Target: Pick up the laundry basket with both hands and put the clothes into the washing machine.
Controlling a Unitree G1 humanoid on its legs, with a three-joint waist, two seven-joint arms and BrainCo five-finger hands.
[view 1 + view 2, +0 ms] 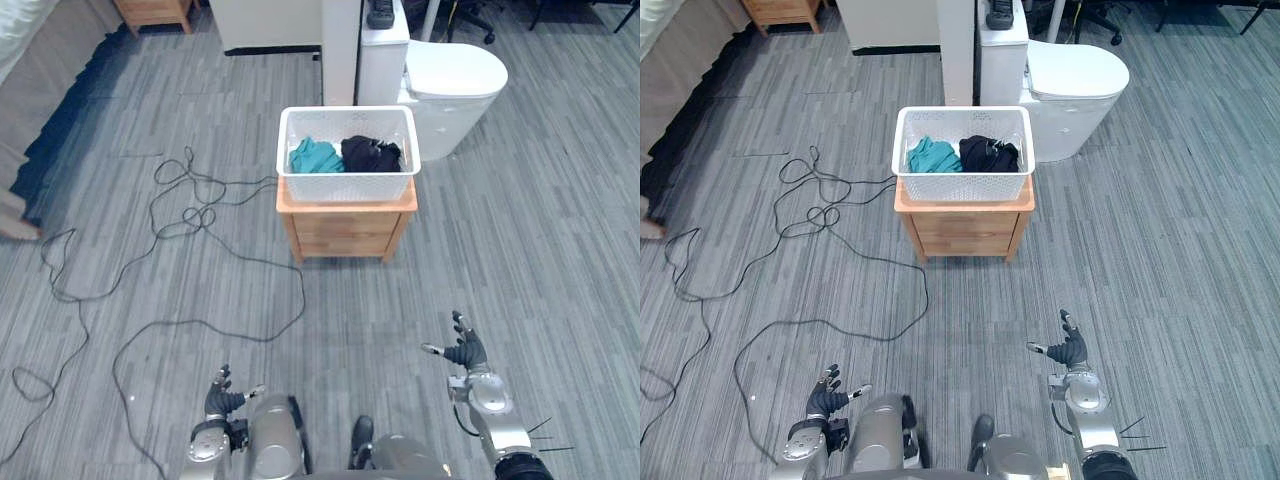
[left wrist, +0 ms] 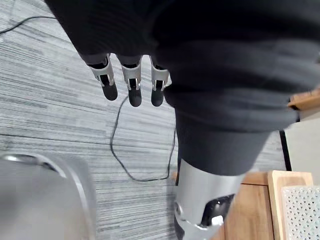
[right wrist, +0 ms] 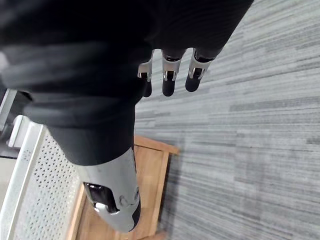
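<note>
We are holding the left hand (image 1: 222,397) and the right hand (image 1: 466,352) low, the fingers (image 2: 131,87) of both straight and released, grasping nothing. The laundry basket (image 1: 347,187) is sitting well ahead of them on a small wooden table (image 1: 345,232), carrying a teal garment (image 1: 316,156) and a black garment (image 1: 371,153). We are judging it light (perforated plastic, two soft clothes) but somewhat flexible. So we are planning to take hold under the rim at its two short ends, one hand per side, keeping it level.
</note>
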